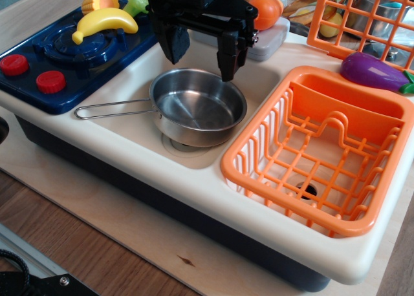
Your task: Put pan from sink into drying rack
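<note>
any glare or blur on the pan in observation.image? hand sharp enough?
observation.image: the pan is in focus, with soft reflections inside its bowl but no blown-out glare; the hand above it is dark, with little detail in its black surfaces; the drying rack is evenly lit and casts soft shadows.

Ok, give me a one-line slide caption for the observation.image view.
Open claw poised above the steel pan in the sink, empty orange drying rack alongside.

Single close, high front view, angled down over sink (132, 125) and drying rack (317, 150).
</note>
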